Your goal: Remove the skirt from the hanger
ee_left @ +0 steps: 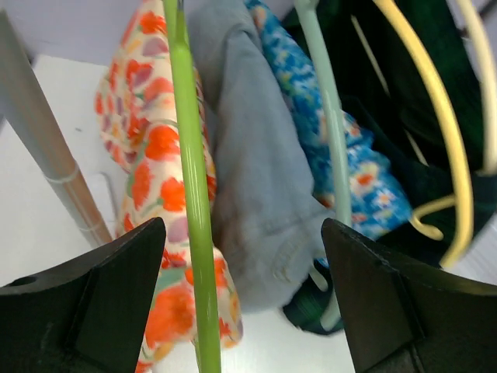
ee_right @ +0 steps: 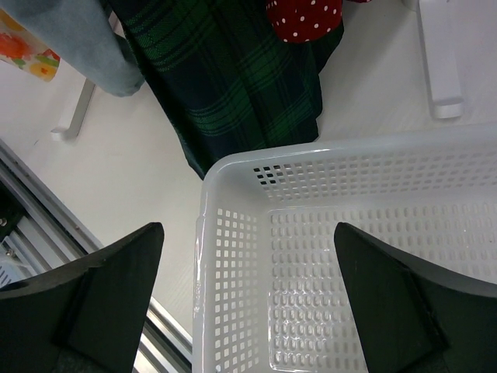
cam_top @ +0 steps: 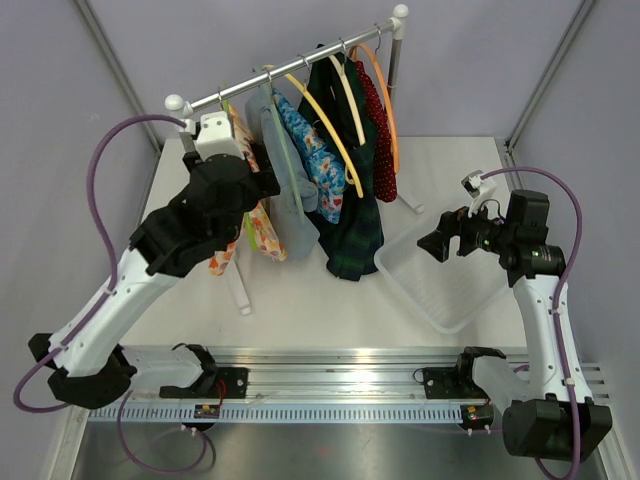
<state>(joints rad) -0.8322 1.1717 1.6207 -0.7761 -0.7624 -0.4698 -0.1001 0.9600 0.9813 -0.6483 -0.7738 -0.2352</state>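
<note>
Fingers of the left gripper [ee_left: 242, 256] stand spread wide, clamping nothing. In the left wrist view the thin lime-green plastic hanger [ee_left: 190, 194] runs upright through the gap, closer to the finger on the picture's left; I cannot tell whether it touches either one. On that hanger hangs the white skirt with orange flowers [ee_left: 147, 155], at the left end of the silver clothes rail [cam_top: 300, 70], the first garment in the row. Just beside it are a grey-blue garment [ee_left: 248, 155] on a pale mint hanger [ee_left: 330, 140], then a blue flowered piece [ee_left: 365, 179] and a yellow hanger [ee_left: 443, 140].

From the top camera I see the left arm reaching up so that its gripper sits against the front of the rack, covering part of the skirt.

The right gripper [ee_right: 248, 233] is also released, its fingers far apart and empty. It hovers over the back-left part of the white perforated plastic basket [ee_right: 233, 256], which rests on the white table [cam_top: 300, 300] to the right of the rack. To the left of the basket hangs a dark green plaid garment [ee_right: 233, 78], with a red white-dotted one [ee_right: 303, 15] next to it.
</note>
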